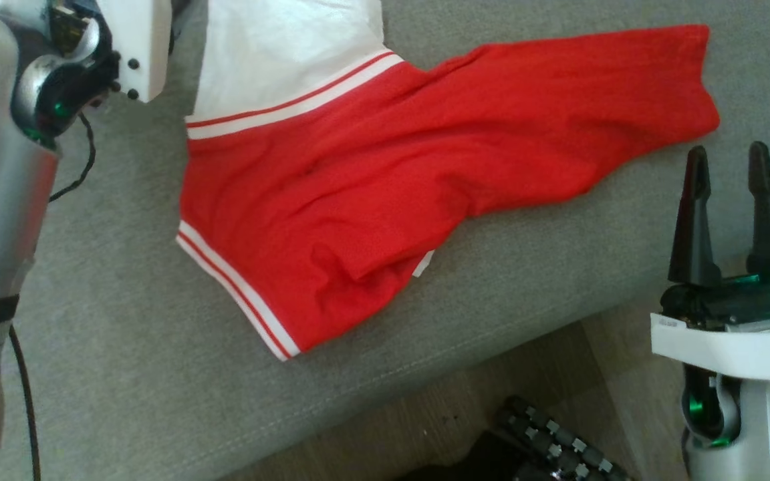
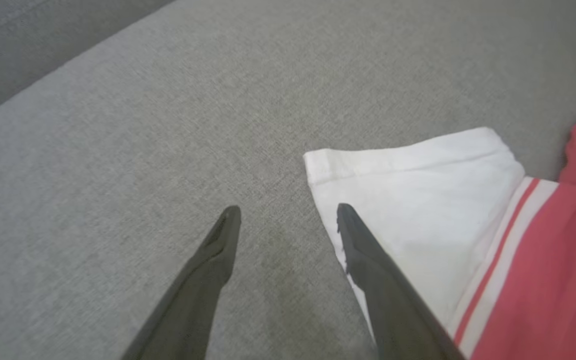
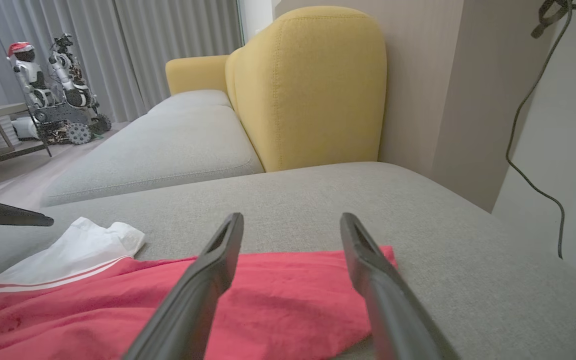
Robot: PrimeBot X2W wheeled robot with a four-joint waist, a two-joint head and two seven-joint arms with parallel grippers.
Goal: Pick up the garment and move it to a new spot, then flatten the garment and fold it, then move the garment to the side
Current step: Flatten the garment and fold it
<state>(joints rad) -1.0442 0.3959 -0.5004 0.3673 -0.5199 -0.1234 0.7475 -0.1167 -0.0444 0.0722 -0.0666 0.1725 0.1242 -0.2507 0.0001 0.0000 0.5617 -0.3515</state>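
Hovering over the grey sofa seat (image 2: 118,125) with the left end effector (image 2: 288,209) released, fingers spread, nothing between them. Finds the garment (image 1: 371,200) right there, one finger over its white edge, red cloth beyond. Waiting with the right end effector (image 1: 727,152) released too, empty, near the seat's front edge, red cloth just ahead of its tips. Looks like the flattening step: laid down on the seat but rumpled, ridges across the red middle, one corner tucked under. Next, probably, calls for pinching opposite edges and drawing outward to smooth before any fold. Risks dragging the whole cloth instead.
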